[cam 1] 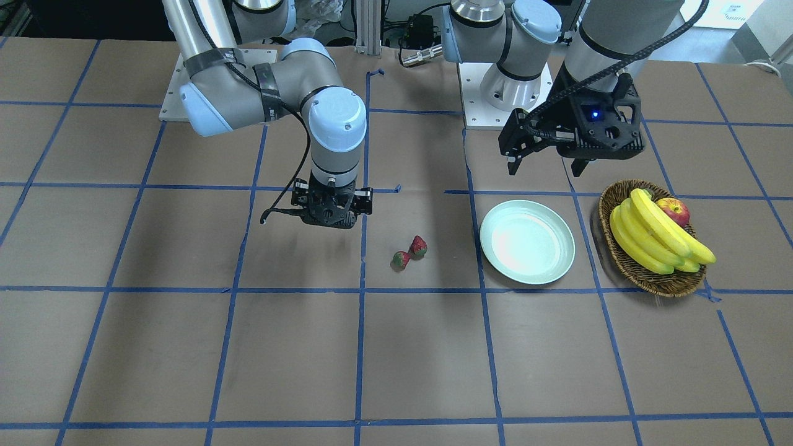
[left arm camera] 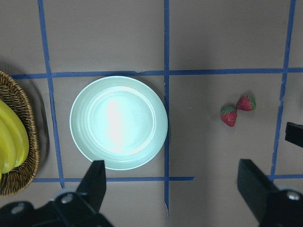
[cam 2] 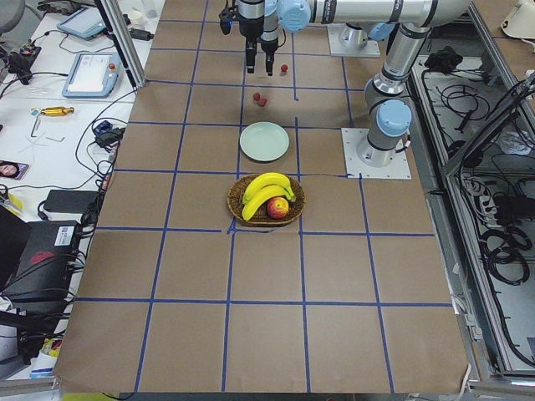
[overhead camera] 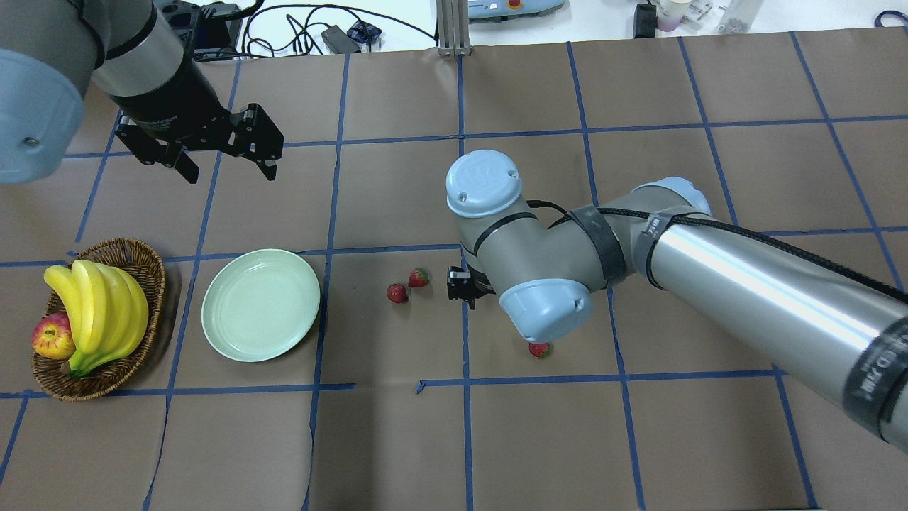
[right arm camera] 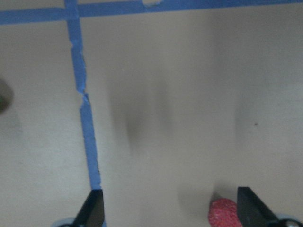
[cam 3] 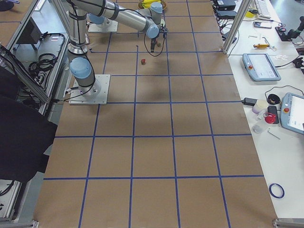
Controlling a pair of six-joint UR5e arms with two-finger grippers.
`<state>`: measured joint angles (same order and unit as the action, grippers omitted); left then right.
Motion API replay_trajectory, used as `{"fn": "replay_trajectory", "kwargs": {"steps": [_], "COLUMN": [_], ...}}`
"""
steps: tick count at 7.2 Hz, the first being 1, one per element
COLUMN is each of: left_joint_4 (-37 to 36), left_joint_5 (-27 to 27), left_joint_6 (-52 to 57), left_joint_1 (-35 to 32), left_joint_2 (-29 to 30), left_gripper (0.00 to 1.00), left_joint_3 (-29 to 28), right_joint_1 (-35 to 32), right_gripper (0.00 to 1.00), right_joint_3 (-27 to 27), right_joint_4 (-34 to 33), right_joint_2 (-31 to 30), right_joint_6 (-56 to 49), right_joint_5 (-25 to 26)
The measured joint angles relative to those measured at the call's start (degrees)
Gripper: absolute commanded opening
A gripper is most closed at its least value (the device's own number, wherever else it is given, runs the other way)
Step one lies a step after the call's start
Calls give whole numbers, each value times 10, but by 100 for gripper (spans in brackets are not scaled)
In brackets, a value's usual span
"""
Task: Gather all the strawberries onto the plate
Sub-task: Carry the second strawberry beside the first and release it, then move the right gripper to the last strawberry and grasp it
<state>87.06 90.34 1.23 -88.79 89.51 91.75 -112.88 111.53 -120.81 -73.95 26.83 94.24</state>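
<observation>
Low in the middle of the overhead view, tucked just under my right arm's blue-capped joint, a lone strawberry lies on the brown paper. The front-facing camera loses it behind that arm. The right wrist camera gives it to me as a blurred red lump at the bottom edge, between the fingers of the right gripper and close to the lower-right one. Those jaws stand wide apart with nothing clamped. A pair of strawberries sits side by side at frame centre, touching or nearly so, between that gripper and the plate left of centre. All three berries lie on the paper outside the plate. In the upper left the left gripper hangs above the table, jaws spread wide and holding nothing. Its wrist camera looks straight down on both plate and pair. At the far left edge a wicker basket holds bananas and an apple.
</observation>
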Motion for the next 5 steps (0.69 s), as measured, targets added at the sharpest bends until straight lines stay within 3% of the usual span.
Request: {"fn": "replay_trajectory", "kwargs": {"steps": [3, 5], "left_joint_4": [0, 0], "left_joint_5": [1, 1], "left_joint_6": [0, 0], "left_joint_1": [0, -1], "left_joint_2": [-1, -1], "left_gripper": [100, 100], "left_joint_3": [2, 2], "right_joint_1": [18, 19], "right_gripper": [100, 86], "right_joint_3": [67, 80], "right_joint_4": [-1, -5], "right_joint_2": [-26, -26], "right_joint_6": [-39, -41], "right_joint_5": [22, 22]}}
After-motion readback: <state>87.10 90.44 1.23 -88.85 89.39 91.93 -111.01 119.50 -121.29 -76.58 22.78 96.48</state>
